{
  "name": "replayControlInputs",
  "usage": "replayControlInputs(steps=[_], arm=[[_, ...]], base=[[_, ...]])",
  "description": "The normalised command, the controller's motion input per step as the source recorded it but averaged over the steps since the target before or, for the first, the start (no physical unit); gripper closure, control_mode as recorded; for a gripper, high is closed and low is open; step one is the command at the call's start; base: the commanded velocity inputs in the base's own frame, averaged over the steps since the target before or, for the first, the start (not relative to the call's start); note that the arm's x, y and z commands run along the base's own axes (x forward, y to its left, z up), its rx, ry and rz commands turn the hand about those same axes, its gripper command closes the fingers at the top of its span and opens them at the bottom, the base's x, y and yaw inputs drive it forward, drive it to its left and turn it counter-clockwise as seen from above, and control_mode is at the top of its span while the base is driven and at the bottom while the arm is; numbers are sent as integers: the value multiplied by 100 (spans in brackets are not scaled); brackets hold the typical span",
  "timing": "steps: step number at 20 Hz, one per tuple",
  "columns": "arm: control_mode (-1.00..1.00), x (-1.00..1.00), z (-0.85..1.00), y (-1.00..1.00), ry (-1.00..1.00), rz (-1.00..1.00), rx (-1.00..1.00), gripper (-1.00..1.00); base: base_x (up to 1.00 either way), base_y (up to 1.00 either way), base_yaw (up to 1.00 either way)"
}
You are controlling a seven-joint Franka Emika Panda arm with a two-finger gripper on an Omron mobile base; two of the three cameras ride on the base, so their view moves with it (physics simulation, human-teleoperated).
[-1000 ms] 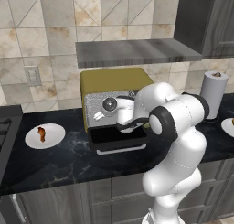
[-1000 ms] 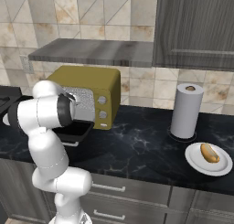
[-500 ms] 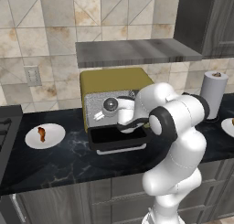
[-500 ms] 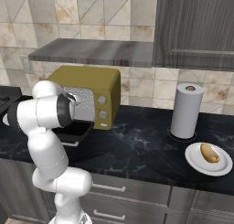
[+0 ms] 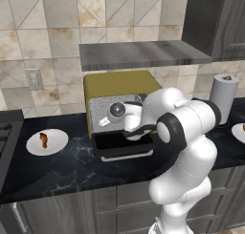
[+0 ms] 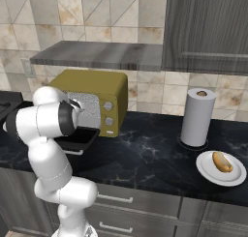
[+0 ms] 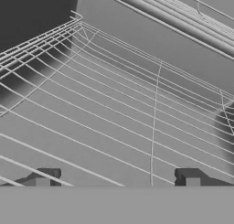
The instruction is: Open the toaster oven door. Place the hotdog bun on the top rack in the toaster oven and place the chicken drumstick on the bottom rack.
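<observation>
The toaster oven stands on the dark marble worktop against the tiled wall, and its toaster oven door hangs folded down flat in front of it, the pale handle along the near edge. The arm reaches into the open mouth of the oven, so the hand sits at the silvery interior. In the hand view a wire rack spreads out just ahead, running away from the two dark fingertips; the jaws stand spread wide with nothing between them, only the rack wires passing under the gap.

The chicken drumstick lies on a white plate on the worktop, well to the left of the oven and well apart from the jaws. The hotdog bun lies on another white plate far to the right, beyond a paper towel roll, also well apart from the jaws.
</observation>
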Motion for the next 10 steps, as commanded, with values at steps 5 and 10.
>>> replayControlInputs(steps=[5, 10], arm=[[-100, -15, -6, 0, 9, -2, 5, 100], [-100, -20, -6, 0, 12, -4, 4, 100]], base=[[0, 0, 0], [0, 0, 0]])
